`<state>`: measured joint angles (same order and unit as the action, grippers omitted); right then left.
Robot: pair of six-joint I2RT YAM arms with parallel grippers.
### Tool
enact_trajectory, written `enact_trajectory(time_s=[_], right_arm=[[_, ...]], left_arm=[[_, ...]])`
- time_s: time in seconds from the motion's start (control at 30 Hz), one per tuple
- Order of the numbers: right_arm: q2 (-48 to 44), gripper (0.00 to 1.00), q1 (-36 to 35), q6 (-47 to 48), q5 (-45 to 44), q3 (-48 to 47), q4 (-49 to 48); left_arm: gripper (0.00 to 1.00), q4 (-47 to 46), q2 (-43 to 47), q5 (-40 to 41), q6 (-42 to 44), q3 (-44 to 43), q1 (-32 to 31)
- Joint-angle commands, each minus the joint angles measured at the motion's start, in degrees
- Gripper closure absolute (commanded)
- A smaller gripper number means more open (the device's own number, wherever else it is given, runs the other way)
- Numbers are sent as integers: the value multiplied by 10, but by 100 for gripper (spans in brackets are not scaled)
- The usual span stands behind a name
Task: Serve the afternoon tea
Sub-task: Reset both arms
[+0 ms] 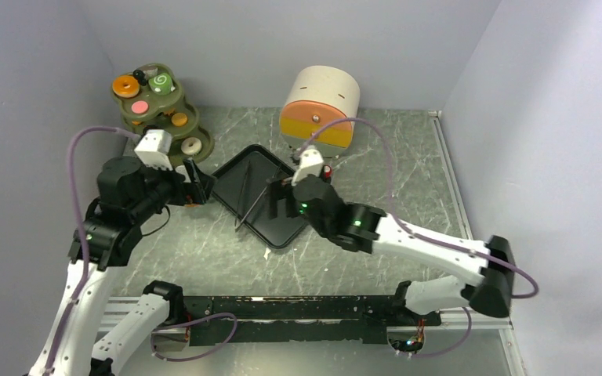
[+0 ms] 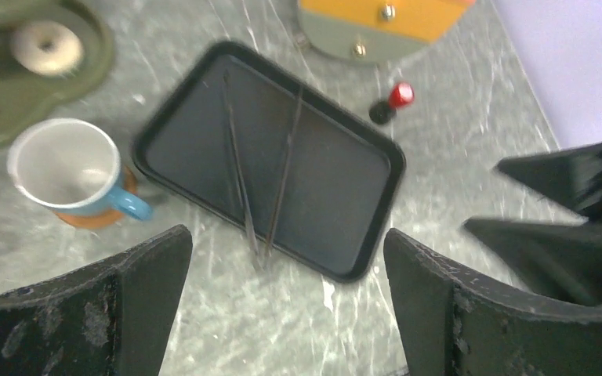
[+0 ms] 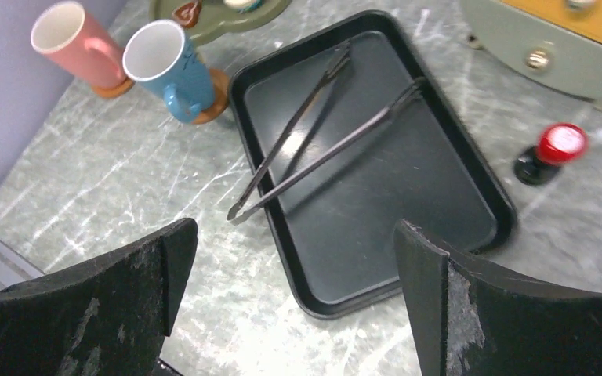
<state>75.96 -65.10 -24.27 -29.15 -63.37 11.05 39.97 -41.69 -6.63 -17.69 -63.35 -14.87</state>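
A blue cup (image 2: 67, 168) stands on an orange saucer (image 2: 94, 218) left of the black tray (image 2: 360, 149). In the right wrist view the blue cup (image 3: 168, 66) stands beside a pink cup (image 3: 74, 43), which is also on a saucer. An orange doughnut (image 1: 125, 85), a green swirl roll (image 1: 160, 81), a pink cookie (image 1: 139, 106) and a white doughnut (image 1: 191, 145) sit on the olive tiered stand (image 1: 174, 100). My left gripper (image 2: 286, 239) is open and empty above the tray's near-left edge. My right gripper (image 3: 294, 231) is open and empty over the tray's right side.
A pair of thin metal tongs (image 3: 321, 133) lies on the tray, the joined end over its edge. A round cream, orange and green box (image 1: 321, 106) stands at the back. A small red-topped knob (image 3: 560, 143) sits on the table beside the tray. Walls close in on both sides.
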Motion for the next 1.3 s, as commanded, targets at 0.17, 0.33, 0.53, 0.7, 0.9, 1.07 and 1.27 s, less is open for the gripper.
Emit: enact_trajectory(time_s=[0.17, 0.33, 0.53, 0.7, 0.9, 1.07, 1.27], right_arm=[[-198, 0, 0, -105, -104, 49, 146], [-237, 0, 0, -127, -127, 56, 192], [-215, 0, 1, -156, -144, 65, 229], [-199, 0, 5, -175, -152, 78, 244], [-200, 0, 40, -159, -101, 117, 197], [-196, 0, 99, -162, -41, 103, 204], [-239, 0, 100, -166, -19, 119, 149]], left_arm=[[3, -71, 0, -150, -17, 89, -3], [3, -97, 17, -158, -23, 108, -3], [3, -131, 46, -149, -34, 145, -3], [3, -139, 40, -159, -39, 167, -3], [3, -145, 28, -171, -30, 165, -3], [3, -128, 18, -170, -39, 155, -3], [3, -103, 14, -180, -37, 134, -3]])
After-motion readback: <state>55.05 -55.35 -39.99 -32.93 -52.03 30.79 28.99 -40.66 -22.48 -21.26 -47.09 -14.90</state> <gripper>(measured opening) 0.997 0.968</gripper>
